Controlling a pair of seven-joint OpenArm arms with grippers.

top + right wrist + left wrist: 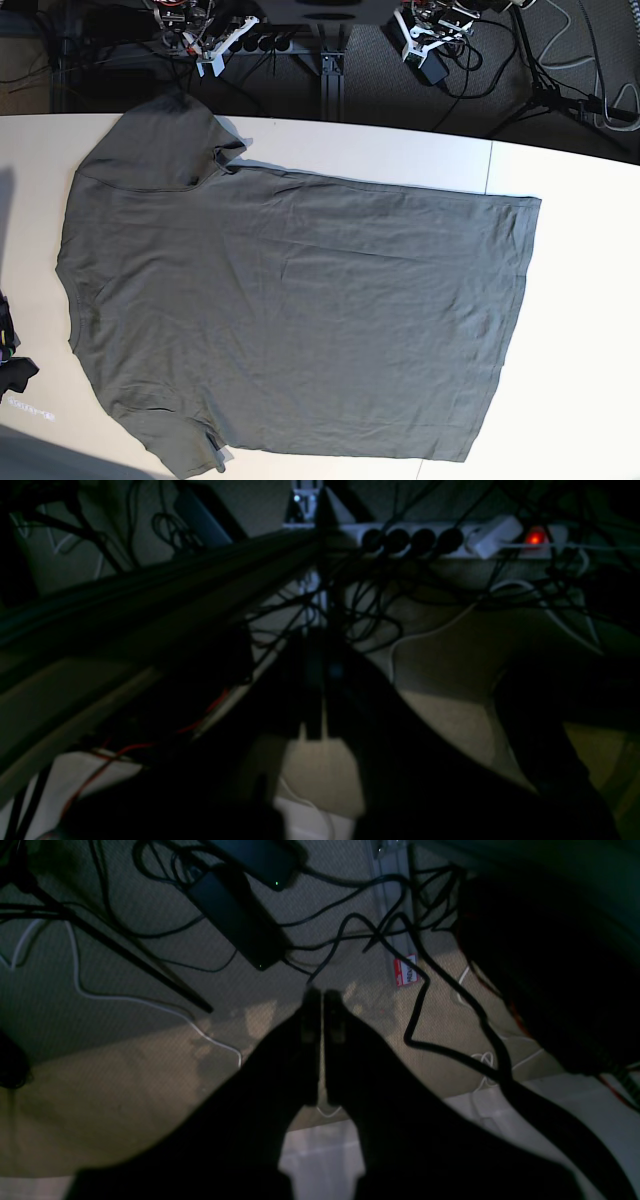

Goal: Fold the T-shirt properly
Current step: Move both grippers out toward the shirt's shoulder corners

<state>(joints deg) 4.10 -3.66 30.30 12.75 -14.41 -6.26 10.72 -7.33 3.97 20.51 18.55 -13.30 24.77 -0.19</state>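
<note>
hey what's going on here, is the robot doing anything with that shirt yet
Not yet. The dark olive-grey T-shirt lies spread flat and unfolded on the white table, collar toward the left of the base view. Both arms are parked off the far edge of the table. The left gripper and right gripper are both shut and hold nothing, pointing down at the floor cables and a power strip. Folding has not started.

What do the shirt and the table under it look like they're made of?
The shirt looks like soft knit cotton, matte olive-grey: it lies limp with fine wrinkles and stitched hems. The table looks like a hard, smooth white board, perhaps laminate, with a thin seam; the exact material can't be told.
</note>
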